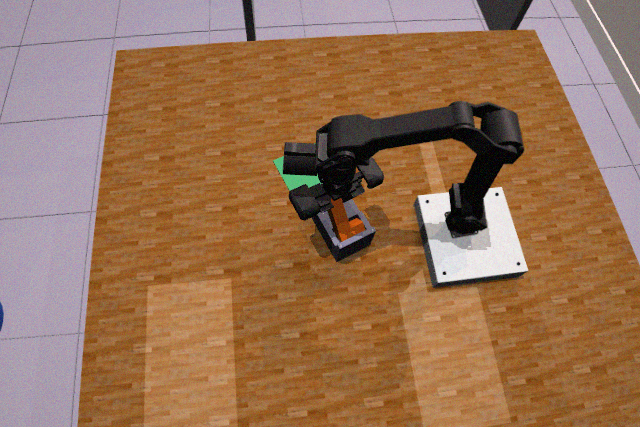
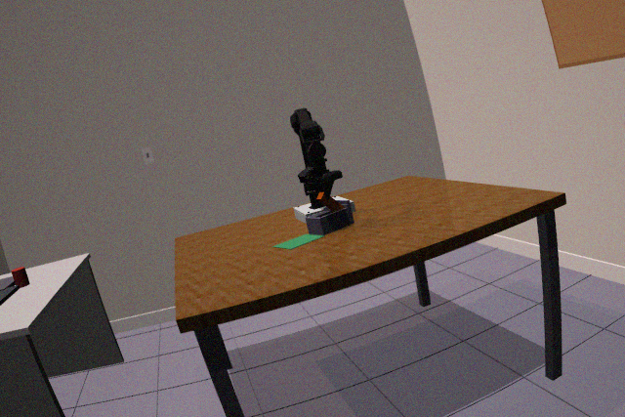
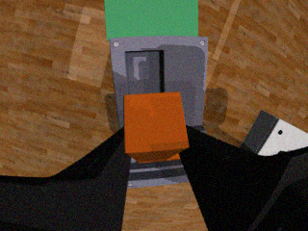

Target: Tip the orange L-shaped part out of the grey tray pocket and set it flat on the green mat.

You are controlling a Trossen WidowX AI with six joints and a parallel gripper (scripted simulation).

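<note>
The orange L-shaped part (image 1: 339, 219) (image 2: 320, 195) (image 3: 154, 120) is steeply tilted, with one end raised above the grey tray (image 1: 356, 246) (image 2: 329, 224) (image 3: 118, 63). Its L-shaped end is low, within the tray's outline in the top view; whether it touches the pocket floor cannot be told. My gripper (image 1: 336, 201) (image 2: 319, 194) (image 3: 152, 131) is shut on the part's raised end, one finger on each side. In the wrist view the far stretch of the pocket is uncovered. The green mat (image 1: 297, 180) (image 2: 296, 241) (image 3: 151, 19) lies flat beside the tray, partly hidden by the arm in the top view.
The arm's white base plate (image 1: 483, 267) (image 3: 291, 137) stands to the right of the tray in the top view. The tray's raised walls surround the low end of the part. A separate desk (image 2: 55, 283) with a red object (image 2: 20, 276) stands away from the table.
</note>
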